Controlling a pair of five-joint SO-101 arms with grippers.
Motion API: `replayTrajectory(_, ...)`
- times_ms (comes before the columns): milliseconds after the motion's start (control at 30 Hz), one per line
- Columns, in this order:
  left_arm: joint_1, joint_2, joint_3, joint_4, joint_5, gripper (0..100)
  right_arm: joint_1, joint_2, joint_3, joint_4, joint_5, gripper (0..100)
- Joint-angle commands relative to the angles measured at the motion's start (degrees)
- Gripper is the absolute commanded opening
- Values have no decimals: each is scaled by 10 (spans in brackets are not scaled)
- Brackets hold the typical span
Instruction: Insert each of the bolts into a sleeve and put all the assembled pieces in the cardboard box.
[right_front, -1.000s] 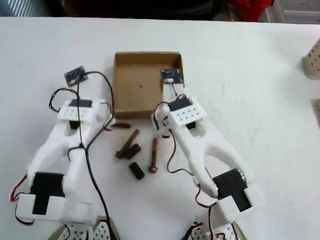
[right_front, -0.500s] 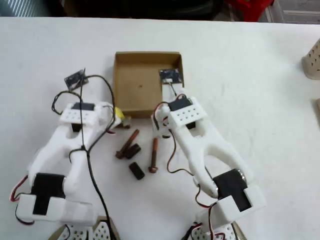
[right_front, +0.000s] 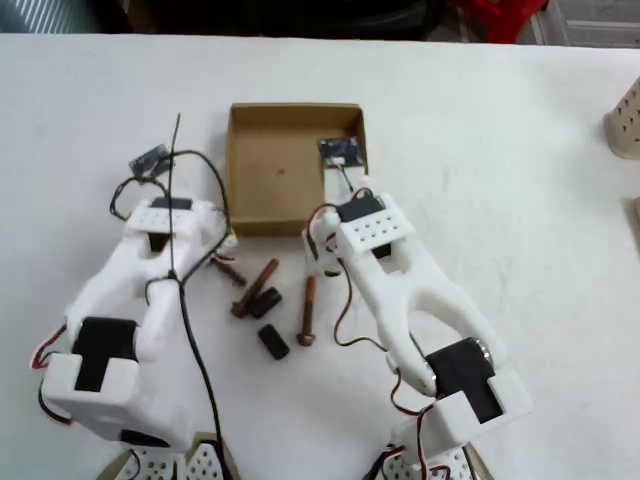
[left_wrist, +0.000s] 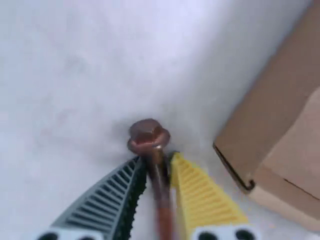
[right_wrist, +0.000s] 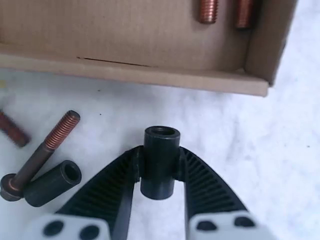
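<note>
Copper-brown and threaded, a bolt sits clamped in my left tool. Its shank runs back between the grey finger and the yellow one. Its flanged hex head sticks out past the tips, low over the white desk, and I cannot tell whether the head touches the surface. A corner of the cardboard box stands just beside that tool.

My right tool is closed around a black sleeve. Both ribbed black fingers press against its sides, and its open bore shows at the end that points past the fingertips. It is held over the desk, just outside the box's near wall. Inside the box, close to a corner, lie two threaded bolt ends side by side.

Between my two arms, more pieces lie on the desk. A second bolt lies slantwise with a loose sleeve touching its side. A third bolt lies nearly straight toward the box, its head at the far end from it. Another sleeve lies on its own nearer the arm bases, apart from the rest.
</note>
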Motion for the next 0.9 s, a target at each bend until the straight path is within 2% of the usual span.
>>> replayTrajectory(0,-6,-24,-4,4,-25,68,7,-30,-4,-7,7,17)
replayTrajectory(200,2,-109,51,0,-32,68,7,-30,-4,-7,7,17)
replayTrajectory(433,39,-196,138,-40,-151,72,7,-30,-4,-7,8,17)
replayTrajectory(567,35,-199,125,6,-255,72,7,-30,-4,-7,8,17)
replayTrajectory(667,35,-199,108,43,-289,72,7,-30,-4,-5,6,17)
replayTrajectory(867,34,-198,105,47,-327,72,7,-30,-3,-3,4,17)
